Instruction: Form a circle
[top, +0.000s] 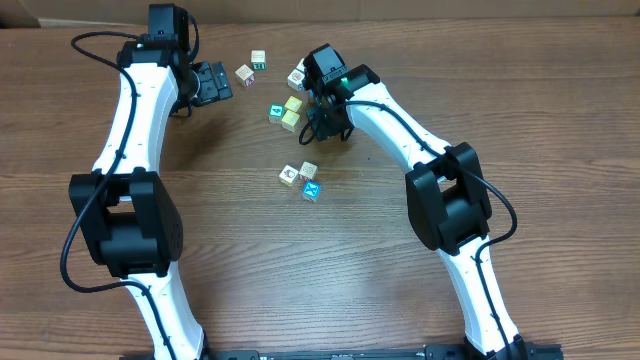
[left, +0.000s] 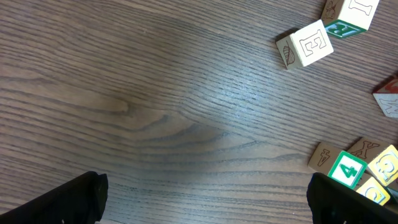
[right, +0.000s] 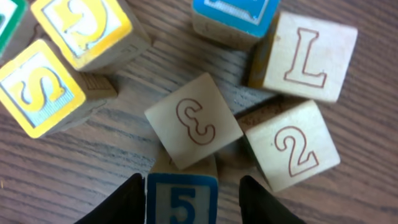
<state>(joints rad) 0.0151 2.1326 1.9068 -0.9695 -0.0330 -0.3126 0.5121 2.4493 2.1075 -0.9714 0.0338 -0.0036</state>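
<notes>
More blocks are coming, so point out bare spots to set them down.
Free: the wide table stretch on the robot's side of the three-block cluster, and the patch under the open left gripper. Crowded: loose blocks packed round the right gripper.

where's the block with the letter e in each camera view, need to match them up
overhead: E block sits upper middle, lower left of the green-sided block.
left wrist: upper right, E facing up.
right wrist: not in it.
shared landmark: the two yellow blocks, near centre in overhead, at the lower right edge in left wrist, upper left in right wrist.
</notes>
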